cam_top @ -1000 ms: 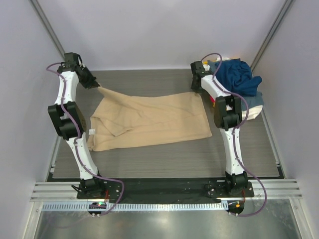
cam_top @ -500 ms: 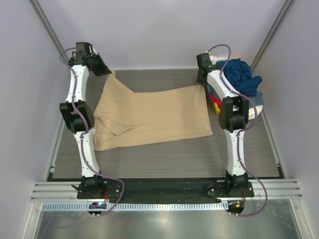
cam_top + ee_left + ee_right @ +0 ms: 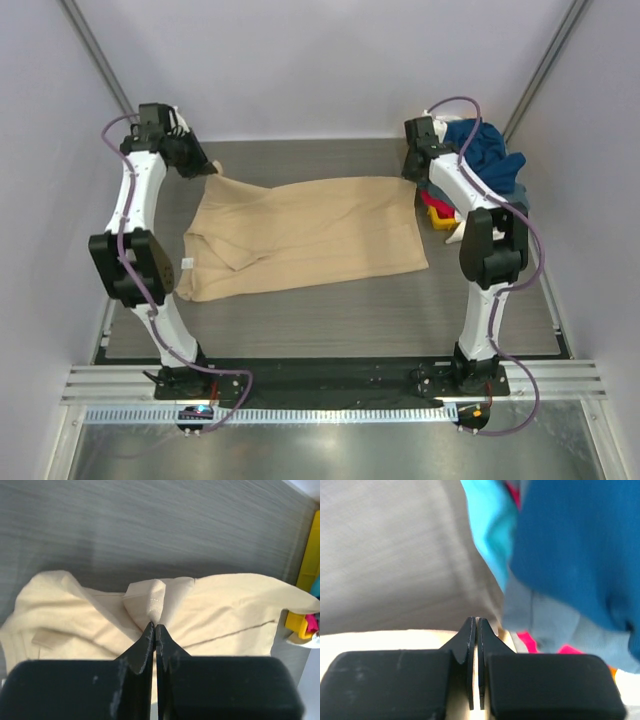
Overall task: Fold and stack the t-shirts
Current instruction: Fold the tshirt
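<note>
— Whereabouts of the tan t-shirt (image 3: 300, 235)?
— Spread across the middle of the table (image 3: 330, 320), long side running left to right, nearer the far edge than the near one. Rumpled at the left end, smoother toward the right.
— Left gripper (image 3: 154, 626)?
— Clamped tight on a pinched-up fold at the far left corner of the cloth, near the table's far left corner. Fabric bunched right at the tips.
— Right gripper (image 3: 474, 621)?
— Fingertips pressed together as well, at the far right corner of the same t-shirt, tan cloth right at the tips.
— And the rest?
— Heaped as a pile of t-shirts (image 3: 490, 150) in the far right corner of the table. Dark blue on top, grey-blue and teal beneath, bits of red and yellow on the near side. Just beside the right gripper; touching or not, impossible to tell.
</note>
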`<act>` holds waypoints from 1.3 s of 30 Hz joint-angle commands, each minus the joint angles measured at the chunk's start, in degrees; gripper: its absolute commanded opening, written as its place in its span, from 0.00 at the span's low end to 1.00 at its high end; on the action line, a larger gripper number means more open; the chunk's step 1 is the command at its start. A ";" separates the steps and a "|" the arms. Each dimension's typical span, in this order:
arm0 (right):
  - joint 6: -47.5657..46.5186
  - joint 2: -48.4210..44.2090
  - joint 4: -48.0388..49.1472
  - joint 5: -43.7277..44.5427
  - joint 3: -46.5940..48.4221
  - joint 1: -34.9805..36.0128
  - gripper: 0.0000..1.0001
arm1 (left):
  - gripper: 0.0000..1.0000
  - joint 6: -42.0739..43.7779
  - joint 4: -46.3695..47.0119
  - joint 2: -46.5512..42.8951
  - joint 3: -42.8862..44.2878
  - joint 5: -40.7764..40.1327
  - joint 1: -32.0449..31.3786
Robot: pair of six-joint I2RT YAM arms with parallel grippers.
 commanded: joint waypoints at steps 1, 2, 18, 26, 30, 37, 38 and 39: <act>0.95 -5.67 3.82 -0.33 -5.45 0.03 0.01 | 0.01 1.96 2.61 -9.08 -7.18 -1.83 0.35; 1.12 -6.63 4.79 -0.42 -8.16 -0.06 0.01 | 0.01 2.05 2.61 -10.76 -9.13 -2.45 0.26; 2.79 -20.44 10.16 0.11 -28.05 -0.23 0.01 | 0.02 2.41 3.14 -34.15 -37.97 -9.48 0.17; 3.58 -22.55 11.91 -0.86 -34.82 -0.24 0.01 | 0.06 1.79 0.60 -39.60 -45.09 -12.74 0.17; 4.20 -23.69 11.92 -0.07 -37.80 -0.32 0.01 | 0.18 0.21 -2.21 -41.71 -48.42 -12.91 0.17; 5.34 -28.61 11.92 -2.79 -39.05 -1.20 0.73 | 0.82 -5.50 -2.14 -53.04 -51.94 -16.16 0.17; 5.43 -28.96 12.00 -3.49 -38.52 -1.29 0.74 | 0.82 -7.07 0.48 -54.54 -53.25 -16.60 0.17; 5.60 -29.14 12.09 -4.19 -37.99 -1.12 0.74 | 0.81 -7.87 1.29 -54.55 -53.44 -17.04 0.26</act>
